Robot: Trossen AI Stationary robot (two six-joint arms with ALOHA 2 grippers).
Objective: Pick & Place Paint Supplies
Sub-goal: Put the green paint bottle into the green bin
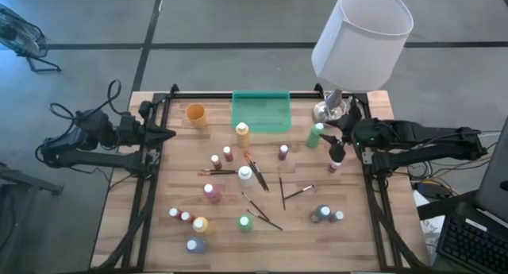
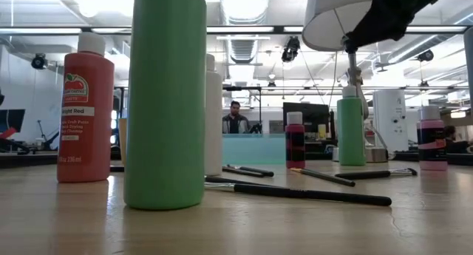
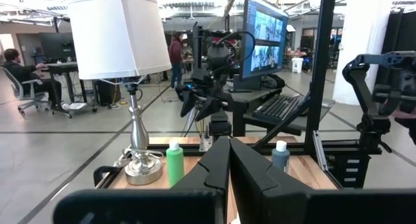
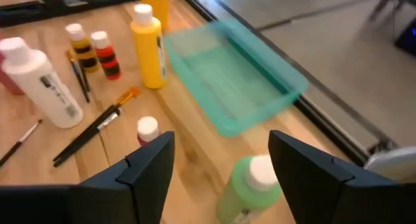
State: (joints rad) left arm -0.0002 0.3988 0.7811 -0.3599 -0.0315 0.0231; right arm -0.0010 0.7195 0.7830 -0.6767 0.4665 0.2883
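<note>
Above the table's right side, the right end effector (image 4: 221,162) hangs with its fingers spread wide over the green paint bottle (image 4: 250,188), holding nothing. That bottle stands beside the green tray (image 4: 237,74). I think a finger could bump the bottle's cap and tip it over.

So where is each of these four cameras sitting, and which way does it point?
High view: above the table, looking straight down; both arms show.
Low view: at tabletop height, facing level across it past a big green bottle; an arm hangs at top right.
Left wrist view: on the left arm, facing the lamp; left claw shut.
Right wrist view: on the right arm, looking down; right claw open above a green bottle.
Shared: high and right wrist views both show the green tray.
</note>
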